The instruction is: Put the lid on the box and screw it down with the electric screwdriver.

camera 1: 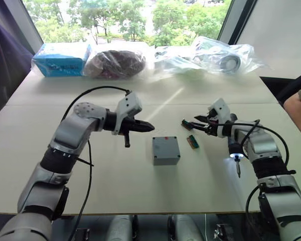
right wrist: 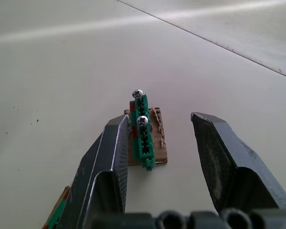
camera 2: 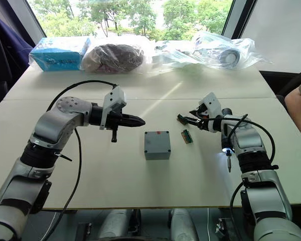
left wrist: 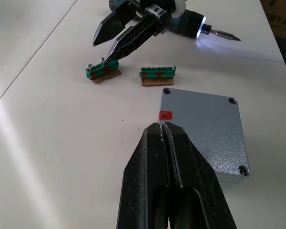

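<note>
The grey box [camera 1: 166,159] stands mid-table with the flat lid [left wrist: 202,129] lying on top, screw holes showing at its corners. A red mark [left wrist: 166,115] sits at its edge. My left gripper [camera 1: 149,126] is shut and empty, its tip hovering just left of and behind the box. My right gripper [camera 1: 189,123] is open, its fingers straddling a small green screw holder [right wrist: 143,133] with two screws. The black electric screwdriver [camera 1: 234,145] lies on the table beneath the right wrist, light on, bit pointing toward me, outside the fingers.
A second green holder [camera 1: 191,141] lies right of the box. Along the far edge are a blue carton [camera 1: 60,59] and several plastic bags [camera 1: 115,63]. A person's arm [camera 1: 298,108] shows at the right edge.
</note>
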